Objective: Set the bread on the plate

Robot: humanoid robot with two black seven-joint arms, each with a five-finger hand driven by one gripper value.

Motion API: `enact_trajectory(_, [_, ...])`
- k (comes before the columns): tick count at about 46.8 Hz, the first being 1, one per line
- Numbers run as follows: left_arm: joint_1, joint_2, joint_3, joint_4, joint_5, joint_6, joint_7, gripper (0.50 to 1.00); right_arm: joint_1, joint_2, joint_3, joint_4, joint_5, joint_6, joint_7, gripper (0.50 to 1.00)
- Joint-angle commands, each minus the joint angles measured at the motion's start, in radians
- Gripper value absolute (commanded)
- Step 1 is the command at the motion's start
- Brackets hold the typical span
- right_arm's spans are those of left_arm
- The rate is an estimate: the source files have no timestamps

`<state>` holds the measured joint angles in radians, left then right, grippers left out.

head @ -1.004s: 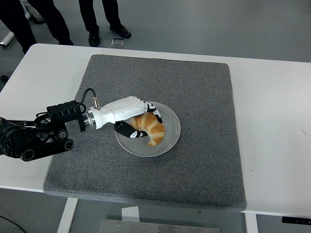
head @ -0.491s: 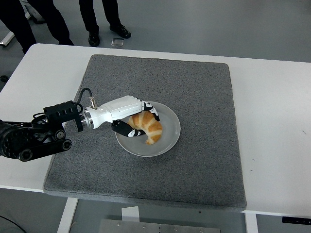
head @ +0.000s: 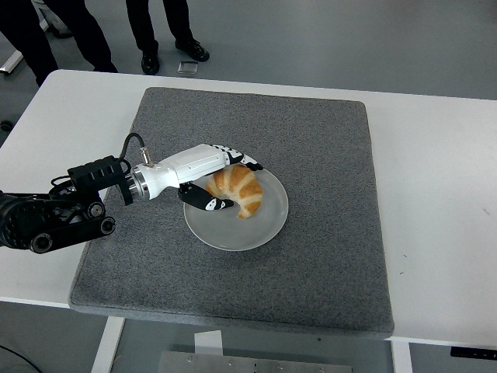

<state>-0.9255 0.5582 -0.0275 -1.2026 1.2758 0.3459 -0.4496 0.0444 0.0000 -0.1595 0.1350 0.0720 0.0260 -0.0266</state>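
Observation:
A golden croissant lies on the round grey plate, toward its upper left part. My left hand, white with black fingertips, reaches in from the left at the plate's left rim. Its fingers stretch out straight along the top of the croissant, and the thumb lies low over the plate beside the bread. The fingers look spread and loose around the croissant, not clamped on it. My right arm does not show.
The plate sits on a large grey felt mat covering the middle of the white table. Two persons' dark legs and shoes stand beyond the table's far edge at the top left.
The fingers have uncurled from around the croissant and now lie straight above it. The croissant has shifted slightly up and back on the plate, and the forearm has lifted a little.

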Motion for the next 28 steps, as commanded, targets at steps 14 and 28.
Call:
enact_trajectory(14, [0.027,0.0,0.0,-0.002,-0.004,-0.001,0.0,0.958,0.0,0.0,0.0,0.0,0.0,0.0,0.001,0.952])
enact_trajectory(28, [0.027,0.002,-0.026,-0.002,-0.024,-0.001,0.0,0.96,0.0,0.0,0.0,0.0,0.0,0.0,-0.001,0.952])
